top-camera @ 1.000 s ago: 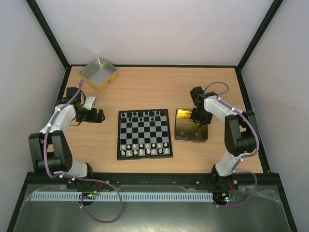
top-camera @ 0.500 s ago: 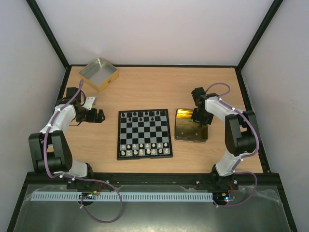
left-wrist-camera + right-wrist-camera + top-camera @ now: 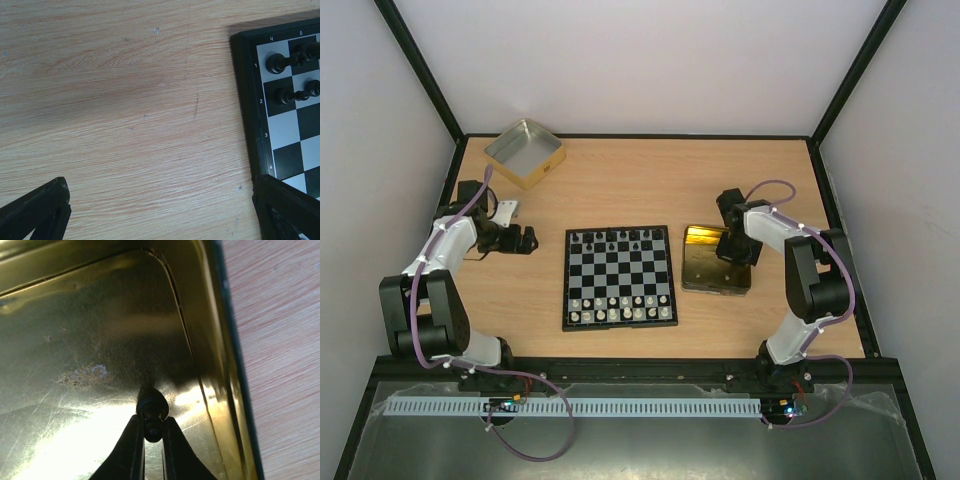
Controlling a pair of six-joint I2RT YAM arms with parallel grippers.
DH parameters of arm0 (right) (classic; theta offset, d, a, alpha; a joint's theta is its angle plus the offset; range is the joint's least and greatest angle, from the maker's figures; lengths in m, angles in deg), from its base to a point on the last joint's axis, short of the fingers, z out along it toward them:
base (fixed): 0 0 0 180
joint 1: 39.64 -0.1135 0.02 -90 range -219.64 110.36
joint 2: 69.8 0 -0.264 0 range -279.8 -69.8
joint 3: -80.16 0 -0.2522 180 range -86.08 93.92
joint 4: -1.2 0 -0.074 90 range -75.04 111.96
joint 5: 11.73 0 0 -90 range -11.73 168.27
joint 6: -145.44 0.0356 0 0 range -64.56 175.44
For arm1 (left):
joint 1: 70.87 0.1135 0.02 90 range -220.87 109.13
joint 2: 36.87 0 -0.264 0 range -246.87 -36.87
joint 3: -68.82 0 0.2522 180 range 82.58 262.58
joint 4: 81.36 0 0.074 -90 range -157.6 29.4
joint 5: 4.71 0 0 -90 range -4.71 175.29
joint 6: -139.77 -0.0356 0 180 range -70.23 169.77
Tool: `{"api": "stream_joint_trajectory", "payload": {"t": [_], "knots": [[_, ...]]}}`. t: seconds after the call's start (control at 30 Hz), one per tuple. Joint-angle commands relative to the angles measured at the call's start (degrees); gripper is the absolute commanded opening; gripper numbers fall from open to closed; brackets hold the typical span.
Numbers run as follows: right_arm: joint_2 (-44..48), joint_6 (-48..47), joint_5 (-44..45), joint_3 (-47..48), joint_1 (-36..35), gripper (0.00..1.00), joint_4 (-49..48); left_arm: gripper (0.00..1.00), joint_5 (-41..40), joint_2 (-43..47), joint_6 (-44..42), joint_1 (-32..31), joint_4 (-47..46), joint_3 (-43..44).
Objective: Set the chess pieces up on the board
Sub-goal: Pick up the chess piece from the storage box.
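At the far left of the table (image 3: 620, 185) we see a square tin (image 3: 524, 153) with a silvery inside. Nearer to us, the left claw (image 3: 527, 239) hovers over bare wood beside the board (image 3: 618, 277). Its fingers (image 3: 35, 210) stand wide apart and hold nothing. On the board, black pieces (image 3: 617, 238) stand along the far edge, and white pieces (image 3: 620, 314) fill the two near rows. Just right of the board lies a gold tin (image 3: 705, 265). The right claw (image 3: 151, 422) hangs inside it, and its two fingers are pressed on a small black piece (image 3: 151, 405), close to the right wall of the tin. We cannot tell if this piece touches the floor of the tin.
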Motion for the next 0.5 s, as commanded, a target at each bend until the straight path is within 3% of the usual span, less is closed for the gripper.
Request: {"api": "stream_joint_trajectory", "payload": {"t": [0.0, 0.47], "knots": [[0.36, 0.67, 1.87, 0.4, 0.22, 0.02, -0.2, 0.99, 0.94, 0.78, 0.46, 0.38, 0.44, -0.74], [3.49, 0.0, 4.18, 3.35, -0.91, 0.02, 2.57, 0.99, 1.07, 0.77, 0.43, 0.36, -0.02, -1.17]]}}
